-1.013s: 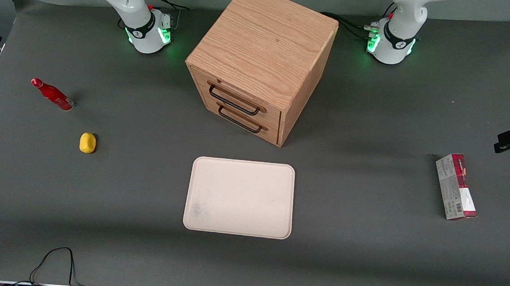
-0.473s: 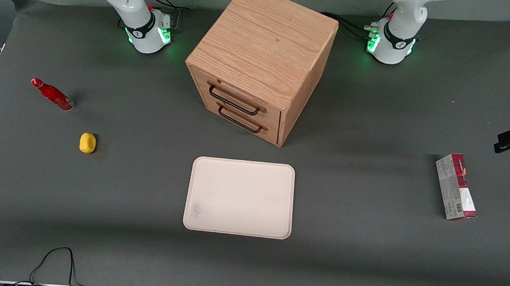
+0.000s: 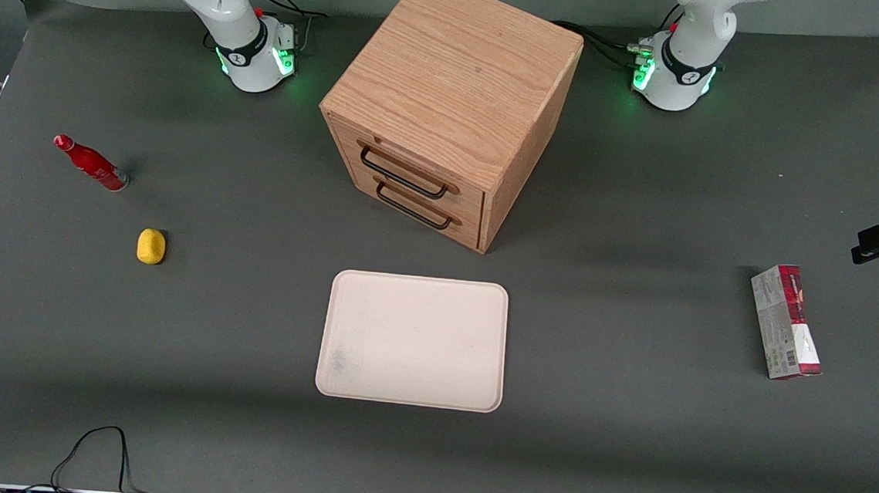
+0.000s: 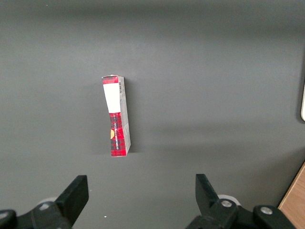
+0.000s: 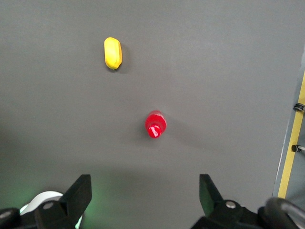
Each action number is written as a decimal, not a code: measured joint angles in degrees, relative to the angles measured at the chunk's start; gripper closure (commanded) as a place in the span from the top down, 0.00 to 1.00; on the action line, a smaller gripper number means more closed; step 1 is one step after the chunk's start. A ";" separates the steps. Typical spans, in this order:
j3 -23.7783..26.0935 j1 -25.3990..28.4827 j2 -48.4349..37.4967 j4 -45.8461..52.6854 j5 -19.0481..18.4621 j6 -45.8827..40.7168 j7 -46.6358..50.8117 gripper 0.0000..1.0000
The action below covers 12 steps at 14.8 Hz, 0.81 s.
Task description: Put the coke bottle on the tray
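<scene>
Toward the working arm's end of the table the bottle [image 3: 91, 163] stood upright, well apart from the tray [image 3: 413, 340], near a yellow lump [image 3: 151, 246]. High above it the gripper [image 5: 145, 200] hung wide open, empty. Slim, all red, narrow-necked, the bottle looked light, rigid, tippy; best pinched across its body.

site: I read this as a robotics lab | counter [image 3: 626, 461]: dark grey matte sheet, bare of household clutter | arm bases [image 3: 255, 56] bolted at its edge, glowing green | cables [image 3: 96, 451] trailing loose | wooden drawer cabinet [image 3: 450, 100] set as a test prop
</scene>
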 measured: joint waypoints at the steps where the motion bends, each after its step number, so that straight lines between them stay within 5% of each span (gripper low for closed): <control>1: 0.00 0.07 1.32 -1.70 0.00 2.70 0.00 1.00; 12: -3.78 0.15 11.04 -14.40 2.13 21.41 -1.23 1.00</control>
